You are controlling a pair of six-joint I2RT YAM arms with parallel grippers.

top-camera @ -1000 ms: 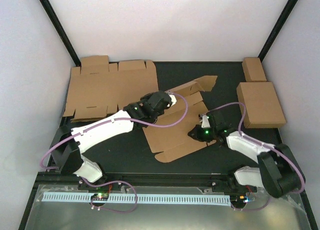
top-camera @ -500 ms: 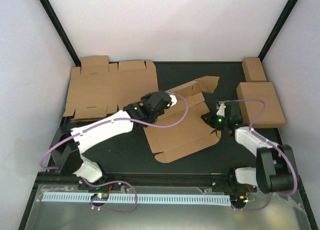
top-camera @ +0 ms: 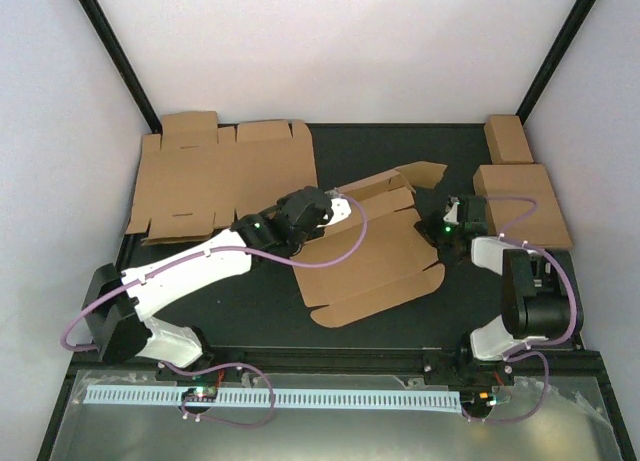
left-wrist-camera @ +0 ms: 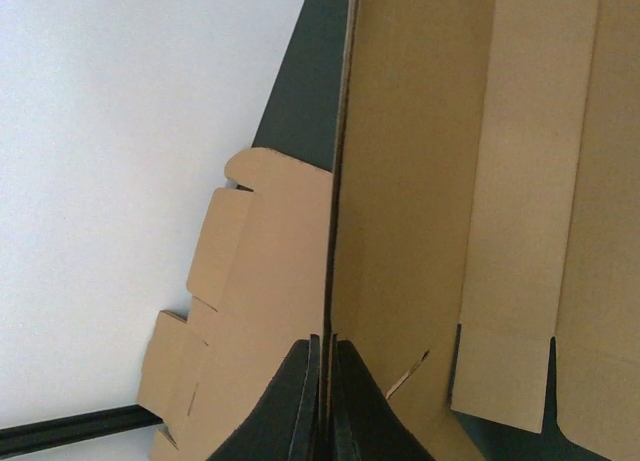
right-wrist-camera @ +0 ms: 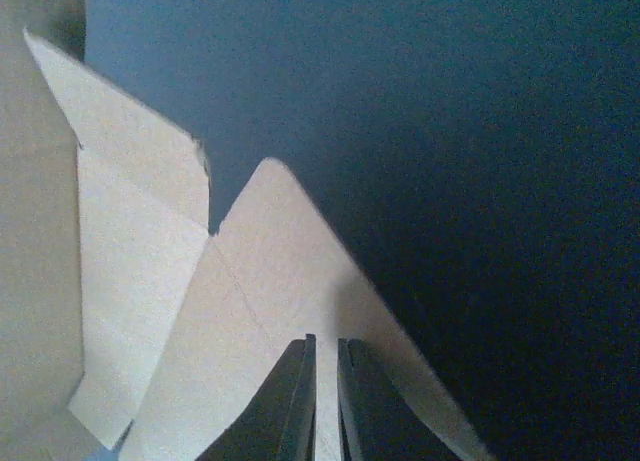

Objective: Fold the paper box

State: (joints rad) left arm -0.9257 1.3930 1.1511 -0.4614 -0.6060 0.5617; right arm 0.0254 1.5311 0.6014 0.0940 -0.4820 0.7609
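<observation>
The box (top-camera: 370,253) lies mostly flat in the middle of the mat (top-camera: 250,306), turned at an angle, between my two arms. Its back right corner flap (top-camera: 418,173) is lifted off the surface.

My left gripper (left-wrist-camera: 322,346) is clamped on the sheet's left side. In the wrist view the fingers pinch a cardboard edge that runs straight up from between them, and the creased panels lie off to the right.

My right gripper (right-wrist-camera: 322,343) is at the sheet's right edge, over a pointed tab (right-wrist-camera: 275,281). Its fingers are nearly together, with only a thin slit between them. I cannot tell whether any cardboard sits in that slit.

I judge this an early step: the first side wall is being raised along its crease, and no wall is locked yet.

For the next move I want the left hand to swing its panel upright about the crease without dragging the sheet. The right hand needs a sure hold or a firm press on its side to anchor it. Before pulling, I'd check the right grip.
</observation>
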